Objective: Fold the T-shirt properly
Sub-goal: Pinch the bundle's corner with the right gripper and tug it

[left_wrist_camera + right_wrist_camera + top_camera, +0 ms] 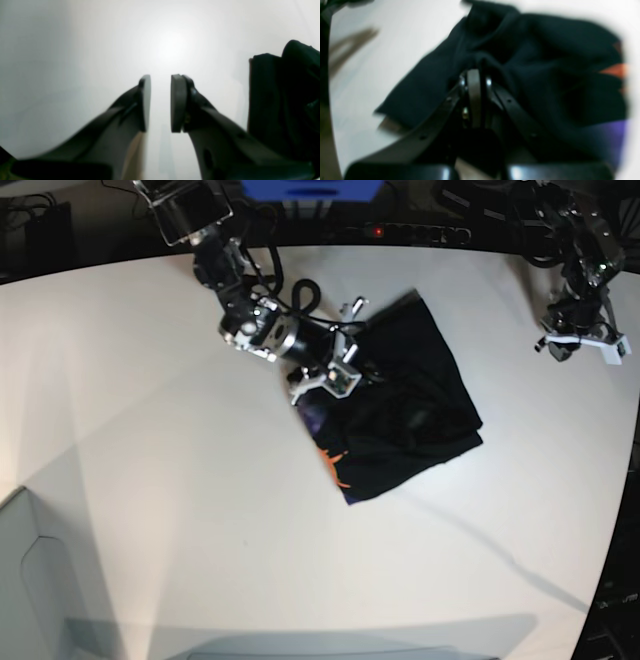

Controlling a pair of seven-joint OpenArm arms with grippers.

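Two arms share one white table (150, 480). The T-shirt (410, 405), black and partly folded into a rough square, lies right of centre, nearer the far edge, an orange mark (332, 460) and purplish lining showing along its left side. The right gripper (475, 75) sits on the shirt's far-left part with its jaws pressed together on a raised ridge of cloth, probably to carry that portion over as the next fold. The left gripper (160, 102), jaws slightly parted and holding nothing, hangs near the table's far right corner, seemingly parked clear of the fold; black cloth (282, 100) shows beside it. No containers are visible
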